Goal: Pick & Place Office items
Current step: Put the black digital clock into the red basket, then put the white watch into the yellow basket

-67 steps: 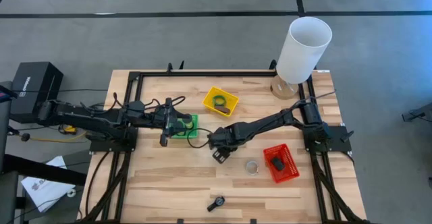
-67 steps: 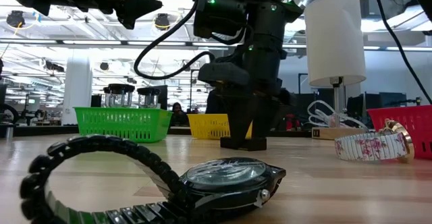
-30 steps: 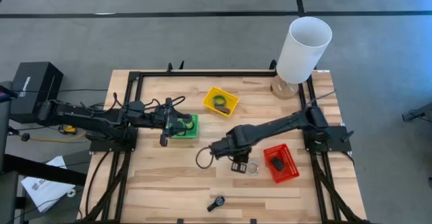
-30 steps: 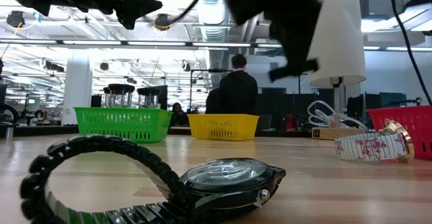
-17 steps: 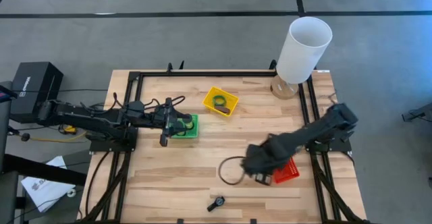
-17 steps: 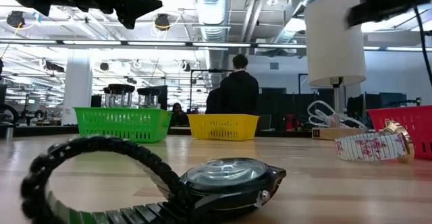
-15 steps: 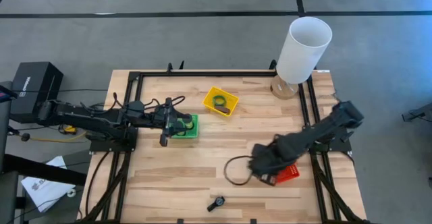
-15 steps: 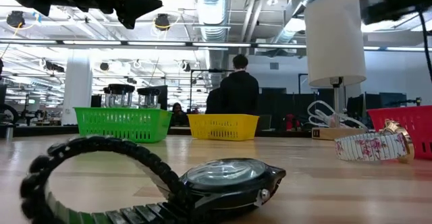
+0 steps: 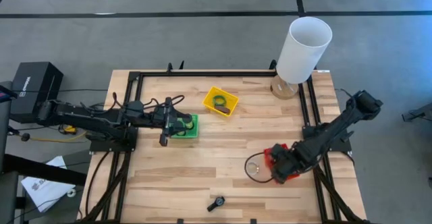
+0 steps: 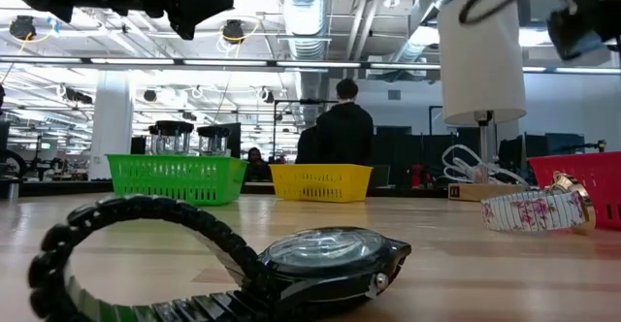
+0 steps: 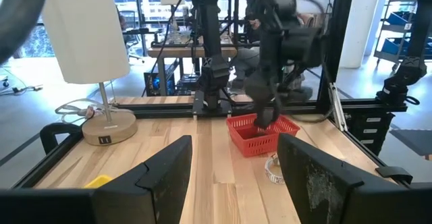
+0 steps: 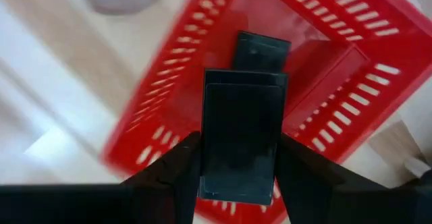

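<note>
My right gripper point(image 9: 280, 166) hovers over the red mesh tray point(image 9: 293, 175) at the table's right, shut on a dark rectangular block point(image 12: 241, 126). A second dark block point(image 12: 262, 50) lies on the tray's floor below it. My left gripper point(image 9: 177, 125) waits open above the green tray point(image 9: 194, 125), with nothing between its fingers point(image 11: 162, 177). A black watch point(image 9: 216, 202) rests on the table near its near edge, its band curled up point(image 10: 136, 235). A white flowered watch point(image 10: 534, 209) lies on the wood beside the red tray. My right gripper pinches the dark block between its two fingers point(image 12: 181, 173), one on each long side, at the block's end nearer the wrist point(image 12: 237, 183). The fingers point down from above and lie along the block. It is lifted clear, above the red tray.
The yellow tray point(image 9: 221, 101) at the far middle holds a green ring and a dark piece. A white lamp point(image 9: 304, 45) stands at the far right corner. Black rails point(image 9: 223, 73) frame the table. People stand in the room beyond.
My right gripper has risen from the table's middle and swung toward the table's right edge, ending over the red tray. The trays, both watches and the left arm have stayed put.
</note>
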